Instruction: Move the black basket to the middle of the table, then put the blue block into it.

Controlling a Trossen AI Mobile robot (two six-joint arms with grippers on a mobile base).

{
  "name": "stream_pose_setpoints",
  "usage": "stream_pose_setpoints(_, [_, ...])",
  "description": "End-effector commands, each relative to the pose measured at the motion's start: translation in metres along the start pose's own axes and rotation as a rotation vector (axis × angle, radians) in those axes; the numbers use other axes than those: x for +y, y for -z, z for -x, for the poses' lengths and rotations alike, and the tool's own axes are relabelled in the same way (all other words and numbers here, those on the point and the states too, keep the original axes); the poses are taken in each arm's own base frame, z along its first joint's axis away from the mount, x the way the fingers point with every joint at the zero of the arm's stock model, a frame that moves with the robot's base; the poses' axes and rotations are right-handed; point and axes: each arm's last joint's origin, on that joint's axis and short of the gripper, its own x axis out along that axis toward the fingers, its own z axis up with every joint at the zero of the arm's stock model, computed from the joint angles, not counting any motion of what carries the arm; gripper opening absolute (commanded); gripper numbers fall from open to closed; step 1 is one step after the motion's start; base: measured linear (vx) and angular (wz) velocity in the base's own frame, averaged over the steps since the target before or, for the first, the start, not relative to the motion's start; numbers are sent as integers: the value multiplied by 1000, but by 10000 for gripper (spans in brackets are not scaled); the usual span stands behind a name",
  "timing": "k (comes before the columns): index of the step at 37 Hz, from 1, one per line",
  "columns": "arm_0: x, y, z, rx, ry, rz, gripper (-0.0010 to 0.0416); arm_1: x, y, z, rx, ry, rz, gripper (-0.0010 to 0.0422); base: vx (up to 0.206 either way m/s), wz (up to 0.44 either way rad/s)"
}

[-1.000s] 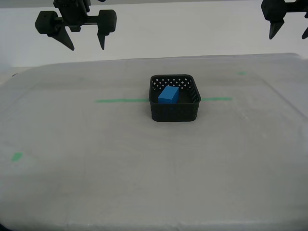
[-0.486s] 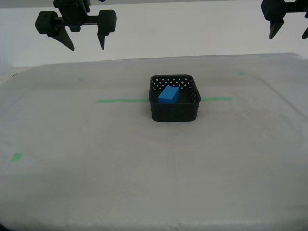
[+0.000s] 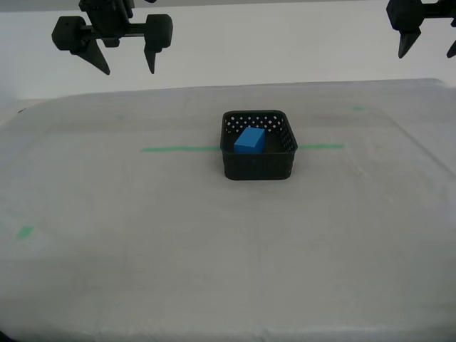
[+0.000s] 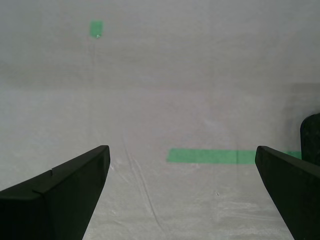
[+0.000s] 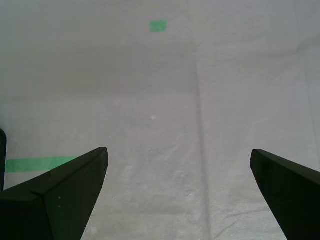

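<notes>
- The black basket (image 3: 258, 144) sits near the middle of the cloth-covered tabletop (image 3: 214, 249), squarely on the thin green tape line (image 3: 179, 149), which shows on both sides of it in the exterior view.
- The blue block (image 3: 250, 140) lies inside the basket, tilted a little against the far wall; judging by this arrangement, both parts of the job look complete.
- Two grippers hang high above the tabletop, well apart from the basket, one at the exterior view's upper left (image 3: 122, 65) and one at its upper right (image 3: 427, 48), a parked posture that suits a finished task.
- My first gripper (image 5: 177, 192) is spread wide with nothing between its jaws, only bare cloth and a green tape square (image 5: 158, 25) beyond.
- My second gripper (image 4: 180, 192) is likewise released and empty, looking down on a stretch of the tape line (image 4: 220, 156).
- The wrist views do not settle which raised arm is which.
</notes>
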Motion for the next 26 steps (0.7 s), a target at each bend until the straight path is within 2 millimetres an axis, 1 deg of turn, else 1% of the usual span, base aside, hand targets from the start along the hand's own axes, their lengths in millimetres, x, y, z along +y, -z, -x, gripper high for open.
stream_pose_setpoints(1, [0, 0, 0, -2, 0, 1, 399, 0, 0, 0, 0, 2, -1, 400, 0, 0])
stream_pose_setpoints(26, [0, 0, 0, -2, 0, 1, 399, 0, 0, 0, 0, 2, -1, 400, 0, 0])
